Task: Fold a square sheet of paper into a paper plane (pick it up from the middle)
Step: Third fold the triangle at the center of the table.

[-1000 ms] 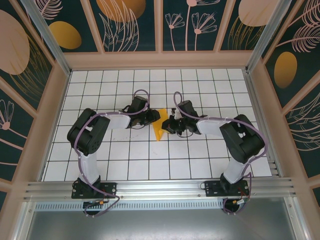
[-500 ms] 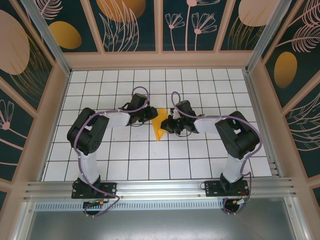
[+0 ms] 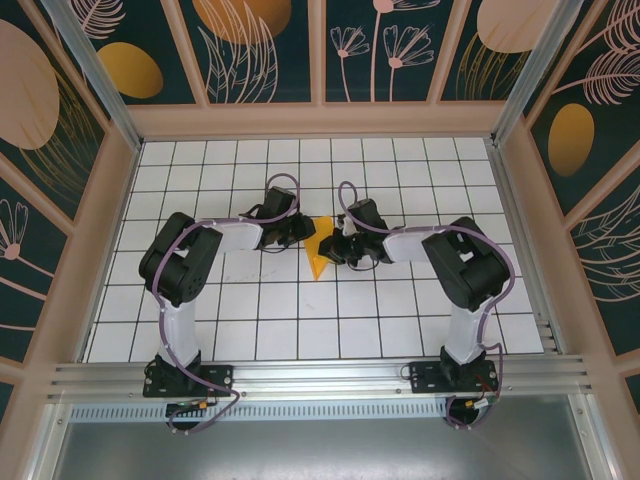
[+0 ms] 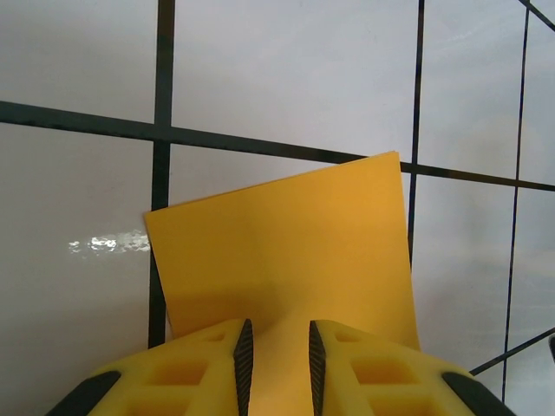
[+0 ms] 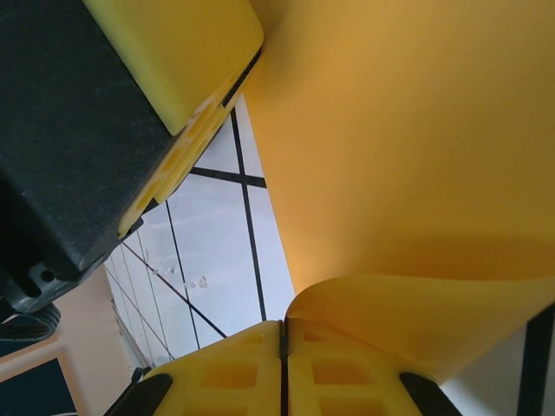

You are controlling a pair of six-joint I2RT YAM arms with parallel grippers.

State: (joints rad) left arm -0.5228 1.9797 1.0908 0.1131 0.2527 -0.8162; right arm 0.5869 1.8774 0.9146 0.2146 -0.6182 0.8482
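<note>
On tiles (image 3: 250, 300), pointed, creased paper (image 3: 318, 258).

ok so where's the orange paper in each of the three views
top external: paper at the middle of the floor, between the left gripper and the right gripper
left wrist: paper at centre, running down between the yellow fingers
right wrist: paper across the upper right, curling down to the shut fingers at the bottom
shared landmark: the black grid lines on the white floor

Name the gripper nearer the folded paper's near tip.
Right, narrowly. The right gripper is shut on the folded paper's right edge, just behind that tip; the left gripper sits at its left edge, farther back.
</note>
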